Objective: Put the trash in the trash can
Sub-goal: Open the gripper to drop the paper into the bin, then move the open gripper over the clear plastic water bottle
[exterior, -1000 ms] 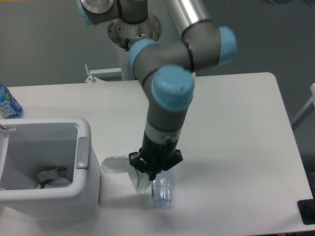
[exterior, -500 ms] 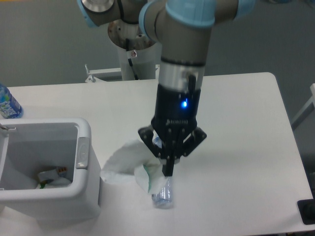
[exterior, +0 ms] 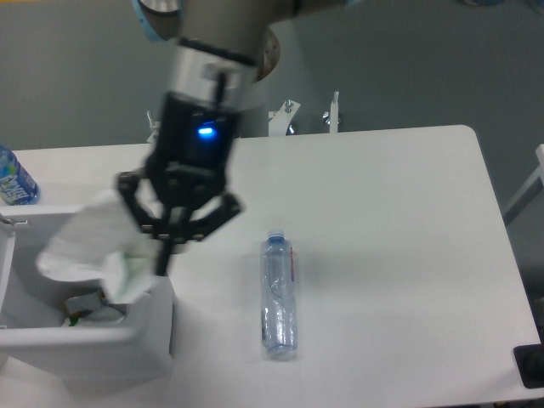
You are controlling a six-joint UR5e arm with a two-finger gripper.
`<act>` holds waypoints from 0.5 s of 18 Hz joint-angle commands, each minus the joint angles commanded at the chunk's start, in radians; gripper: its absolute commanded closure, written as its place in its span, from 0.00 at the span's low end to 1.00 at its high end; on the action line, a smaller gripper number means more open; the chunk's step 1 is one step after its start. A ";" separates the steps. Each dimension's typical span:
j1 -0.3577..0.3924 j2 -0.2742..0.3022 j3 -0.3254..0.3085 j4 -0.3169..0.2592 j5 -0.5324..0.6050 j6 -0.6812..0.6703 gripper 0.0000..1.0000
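My two-finger gripper (exterior: 161, 262) hangs over the right rim of the white rectangular plastic bin (exterior: 102, 344) at the near left of the white desk (exterior: 391, 221). Fingers pinched on the crumpled white paper carton piece (exterior: 89, 246), which is blurred and hangs above the bin's opening. Some scraps already lie in the bin's bottom; cannot tell what they are. The clear, slightly crushed plastic water bottle (exterior: 278, 296) lies flat on the desk, cap pointing far, to the right of the bin and apart from it. An upright blue-labelled bottle (exterior: 13, 178) stands at the far left edge.
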 joint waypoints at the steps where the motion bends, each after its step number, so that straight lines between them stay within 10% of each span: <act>1: -0.005 0.003 -0.014 0.000 0.000 0.020 0.00; 9: 0.085 0.038 -0.046 -0.005 -0.002 -0.090 0.00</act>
